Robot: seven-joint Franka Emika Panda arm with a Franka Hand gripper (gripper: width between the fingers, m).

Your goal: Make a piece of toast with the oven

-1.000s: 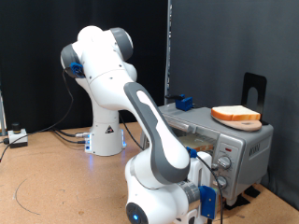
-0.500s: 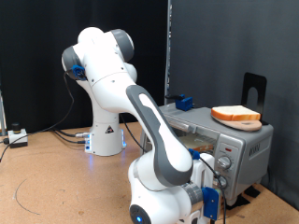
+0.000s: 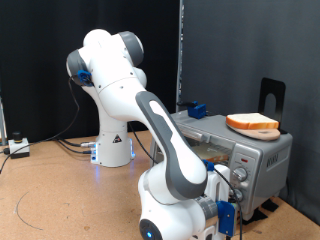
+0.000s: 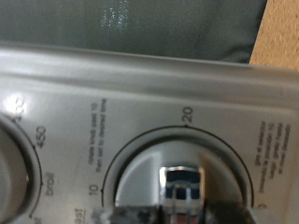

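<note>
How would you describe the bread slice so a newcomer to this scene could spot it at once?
Find the silver-grey oven at the exterior view's right, beside the white arm. The bread slice lies flat on its roof. It is the only tan-crusted, cream-faced thing there; a small blue object sits farther back.

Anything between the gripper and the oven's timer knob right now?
Nothing shows between them. In the wrist view the gripper sits right at the timer knob on the oven panel; the exterior view hides that gap.

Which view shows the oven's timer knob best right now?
The wrist view: the knob fills the lower frame, with dial numbers 10 and 20 readable around it. The exterior view shows the oven whole, but its knobs sit small, partly behind the arm.
</note>
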